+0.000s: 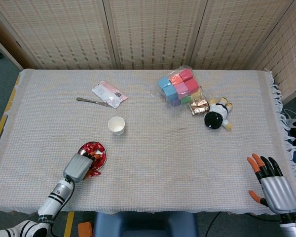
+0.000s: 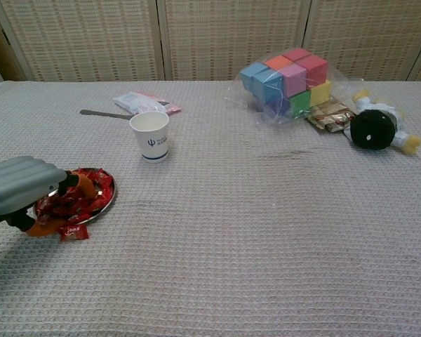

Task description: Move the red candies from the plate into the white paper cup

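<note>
Woven screens back a tabletop [image 1: 153, 163] covered in pale waffle-weave cloth, where your left hand [image 1: 81, 166] reaches over the near edge of the plate [image 2: 107, 203] heaped with red candies [image 2: 70, 201]. Its orange-tipped fingers [image 2: 83, 188] dip into the wrappers, but whether they have closed on a candy cannot be told from either view. One red candy [image 2: 73, 232] lies off the plate on the cloth, just beside its near rim. Your right hand [image 1: 271, 183] hovers over the far right near corner of the tabletop, fingers spread and holding nothing, well apart from everything else. The white paper cup [image 2: 149, 136] stands upright beyond the plate and a little to its right, with open cloth between them. Behind the cup lie a metal spoon [image 1: 92, 101] and a pink-and-white packet [image 1: 109, 94], touching or nearly so. Further right sits a clear bag of coloured blocks [image 2: 286, 83], a gold foil packet [image 2: 330, 116] beside it, and a black-and-white plush toy [image 2: 376, 128] at the end of that row.
</note>
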`<state>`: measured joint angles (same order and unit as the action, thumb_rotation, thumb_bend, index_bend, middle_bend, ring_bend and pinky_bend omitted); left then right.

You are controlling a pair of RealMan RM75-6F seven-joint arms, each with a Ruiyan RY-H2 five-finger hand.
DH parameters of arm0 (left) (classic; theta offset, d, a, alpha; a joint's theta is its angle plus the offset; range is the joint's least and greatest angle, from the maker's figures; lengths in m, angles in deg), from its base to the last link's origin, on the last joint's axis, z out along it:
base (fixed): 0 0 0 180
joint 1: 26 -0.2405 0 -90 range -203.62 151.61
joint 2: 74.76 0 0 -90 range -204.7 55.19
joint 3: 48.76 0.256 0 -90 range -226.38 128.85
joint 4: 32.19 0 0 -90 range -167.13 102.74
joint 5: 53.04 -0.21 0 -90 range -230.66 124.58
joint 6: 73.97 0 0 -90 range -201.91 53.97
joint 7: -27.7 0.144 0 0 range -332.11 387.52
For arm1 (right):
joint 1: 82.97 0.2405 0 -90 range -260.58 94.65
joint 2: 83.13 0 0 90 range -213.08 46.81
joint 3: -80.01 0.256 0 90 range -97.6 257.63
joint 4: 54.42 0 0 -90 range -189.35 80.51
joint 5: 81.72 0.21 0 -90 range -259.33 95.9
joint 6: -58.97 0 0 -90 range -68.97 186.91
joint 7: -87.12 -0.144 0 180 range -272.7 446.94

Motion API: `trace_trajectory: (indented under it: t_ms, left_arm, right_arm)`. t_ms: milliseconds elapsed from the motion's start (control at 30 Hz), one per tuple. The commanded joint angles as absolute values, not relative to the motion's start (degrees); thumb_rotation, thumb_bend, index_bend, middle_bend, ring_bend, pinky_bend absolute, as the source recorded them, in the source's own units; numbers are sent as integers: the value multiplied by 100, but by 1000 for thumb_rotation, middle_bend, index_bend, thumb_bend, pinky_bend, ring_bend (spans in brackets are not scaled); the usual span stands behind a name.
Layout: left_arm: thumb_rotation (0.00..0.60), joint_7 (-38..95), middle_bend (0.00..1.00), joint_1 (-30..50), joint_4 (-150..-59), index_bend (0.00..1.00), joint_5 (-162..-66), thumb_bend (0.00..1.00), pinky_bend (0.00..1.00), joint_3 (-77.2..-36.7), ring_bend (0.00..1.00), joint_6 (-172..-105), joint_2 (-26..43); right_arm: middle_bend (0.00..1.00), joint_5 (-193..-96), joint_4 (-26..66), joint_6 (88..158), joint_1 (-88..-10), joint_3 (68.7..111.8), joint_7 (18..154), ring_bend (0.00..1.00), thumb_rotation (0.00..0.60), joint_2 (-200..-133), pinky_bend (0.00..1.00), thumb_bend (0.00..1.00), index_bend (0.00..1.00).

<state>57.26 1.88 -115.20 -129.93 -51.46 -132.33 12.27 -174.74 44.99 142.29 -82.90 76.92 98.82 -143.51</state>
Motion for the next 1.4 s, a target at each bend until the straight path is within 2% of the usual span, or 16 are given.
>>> trace_trajectory:
  t_ms: [33,433,767,1167,1400]
  left_arm:
    - [600,5685,304,212,-11484,311,-12996,401,985,-5138,364,-13243,1233]
    - [600,5472,412,271,-11344,402,-13045,406,1000,-5113,443,-13328,1246]
    - [600,5320,527,292,-11261,517,-13244,417,1000,-5121,528,-13567,1228]
    - [600,5034,658,318,-11033,643,-13446,531,1000,-5120,606,-13755,1293]
    - [600,4945,684,338,-11052,669,-13533,571,1000,-5172,625,-13883,1254]
  right_arm:
    - [0,-17455,4504,14211,-8282,7693,9893,0,600,-14352,0,114,0]
    - [0,-17383,4526,14158,-8258,7698,9927,0,600,-14356,0,114,0]
    - [0,-17363,4539,14150,-8251,7693,9909,0,600,-14336,0,113,0]
    - [0,-17355,4540,14142,-8241,7689,9919,0,600,-14343,0,113,0]
    - [0,-17336,4540,14144,-8238,7695,9904,0,600,-14337,0,113,0]
